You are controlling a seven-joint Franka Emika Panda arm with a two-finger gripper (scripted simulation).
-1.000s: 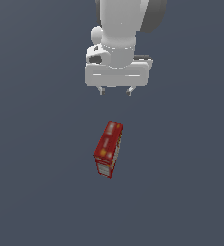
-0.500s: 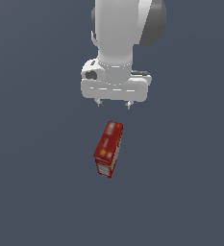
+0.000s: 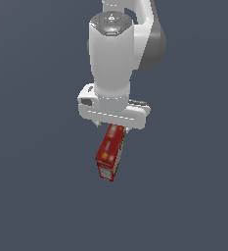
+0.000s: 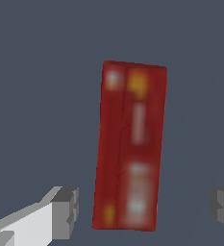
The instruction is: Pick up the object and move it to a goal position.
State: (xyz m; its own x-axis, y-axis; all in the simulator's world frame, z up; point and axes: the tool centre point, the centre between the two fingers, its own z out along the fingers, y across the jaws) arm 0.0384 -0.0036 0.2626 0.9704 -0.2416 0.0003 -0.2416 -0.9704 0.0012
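While the red box [image 3: 110,152] stands upright on the grey desk [image 3: 32,196], the gripper [image 3: 111,128] hangs above its far end, so the step in hand is the approach to the grasp, with nothing lifted yet. In the wrist view the two fingertips [image 4: 65,211] stand wide apart, one on each long side of the box [image 4: 131,146], with a clear gap on both sides; neither touches it. The box runs lengthwise between them and stretches away from the gripper, a little tilted against the line that would cross the fingertips squarely. Its top shows yellow-orange spots and a pale label panel.

By my judgement the gripper is set over one end of the box, not its middle. The next move calls for a small shift along the box toward its centre, perhaps a slight turn of the wrist to square the fingers to the long sides, then a descent until the fingertips flank the sides, and a close. No goal marker shows in either view.
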